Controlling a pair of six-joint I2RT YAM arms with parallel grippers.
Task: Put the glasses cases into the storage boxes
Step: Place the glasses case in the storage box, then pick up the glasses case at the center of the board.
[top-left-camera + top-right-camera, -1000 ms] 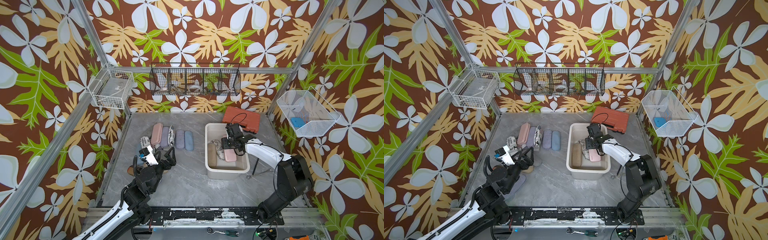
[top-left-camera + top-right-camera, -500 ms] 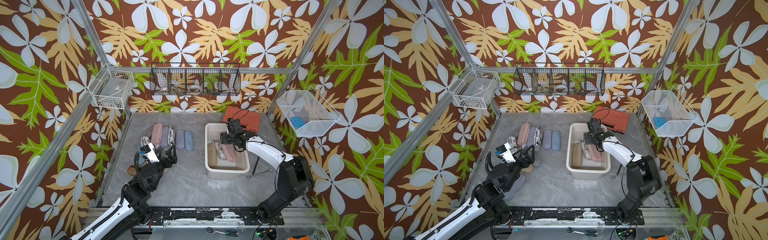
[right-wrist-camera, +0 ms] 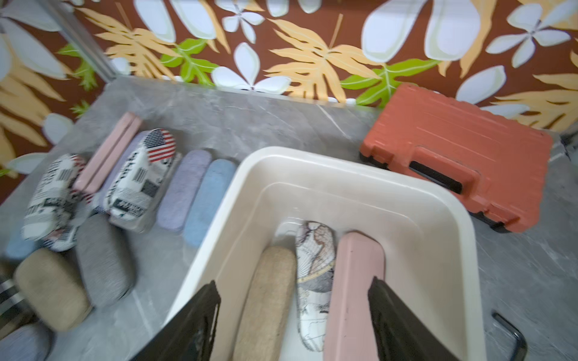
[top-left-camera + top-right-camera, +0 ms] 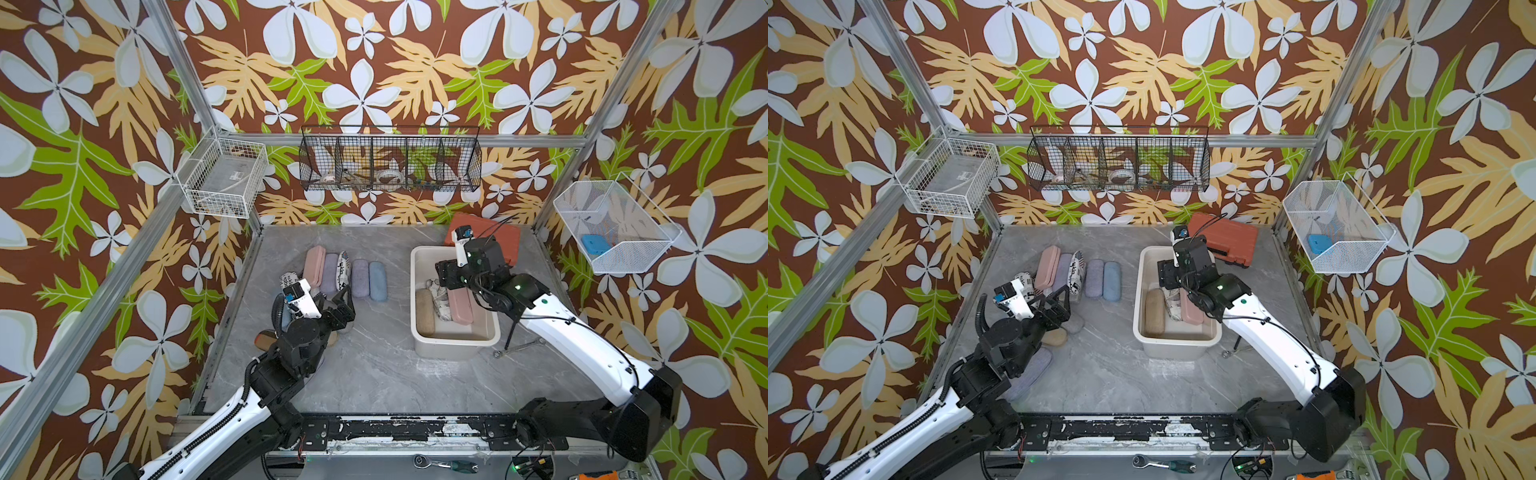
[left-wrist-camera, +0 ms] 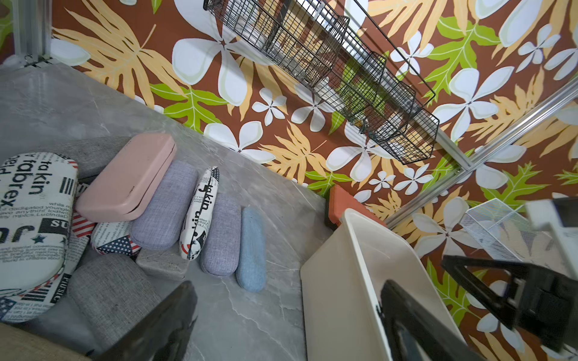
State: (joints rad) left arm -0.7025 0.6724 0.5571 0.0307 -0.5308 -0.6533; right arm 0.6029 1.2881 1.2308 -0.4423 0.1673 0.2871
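Observation:
The storage box, a cream tub (image 4: 453, 349) (image 4: 1175, 349) (image 3: 344, 156), holds a tan case (image 4: 424, 307) (image 3: 269, 297), a map-print case (image 4: 441, 303) (image 3: 314, 265) and a pink case (image 4: 460, 309) (image 3: 353, 281). My right gripper (image 4: 451, 278) (image 4: 1169, 276) (image 3: 295, 312) hangs open above them, holding nothing. At the back left lies a row of glasses cases: pink (image 4: 313, 266) (image 5: 128, 178), lavender (image 4: 330, 272), newspaper-print (image 4: 343, 270), lavender-grey (image 4: 360, 277), light blue (image 4: 378, 280) (image 5: 251, 250). My left gripper (image 4: 332, 307) (image 4: 1054, 301) (image 5: 286, 312) is open and empty just in front of this row.
More cases lie by the left arm: tan (image 4: 1054, 337), grey (image 4: 1073, 324), lavender (image 4: 1030, 374). An orange-red tool case (image 4: 498, 239) sits behind the tub, and a wrench (image 4: 519, 347) lies to its right. Wire baskets (image 4: 390, 158) hang on the walls.
The right gripper has lifted off the pink case, which now lies in the tub, and drawn toward the tub's back. The left gripper has edged slightly toward the row of cases.

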